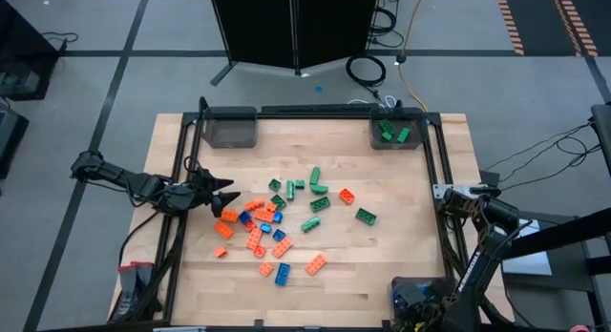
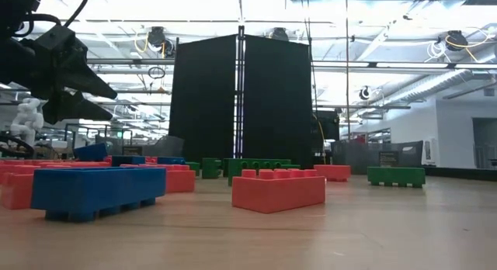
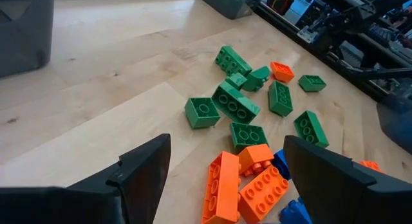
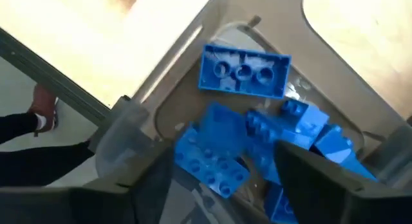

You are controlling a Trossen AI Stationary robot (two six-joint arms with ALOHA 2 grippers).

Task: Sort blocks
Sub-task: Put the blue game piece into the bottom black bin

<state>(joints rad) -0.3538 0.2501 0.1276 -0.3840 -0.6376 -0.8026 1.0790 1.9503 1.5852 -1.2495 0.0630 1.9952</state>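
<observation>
We find the right gripper (image 4: 222, 185) parted above the clear grey bin (image 4: 129, 130), its blue studded plastic bricks (image 4: 244, 71) just beyond the fingertips, none gripped. The left gripper (image 3: 222, 176) hovers wide open, empty, orange studded bricks (image 3: 222, 185) between its fingers; descending and closing appears next.

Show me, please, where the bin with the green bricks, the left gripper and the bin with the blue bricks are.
Bin with green bricks (image 1: 374, 134): high view, on its left wall.
Left gripper (image 1: 227, 197): high view, midway between its open fingertips.
Bin with blue bricks (image 4: 168, 98): right wrist view, on its clear wall beside the bricks.
</observation>
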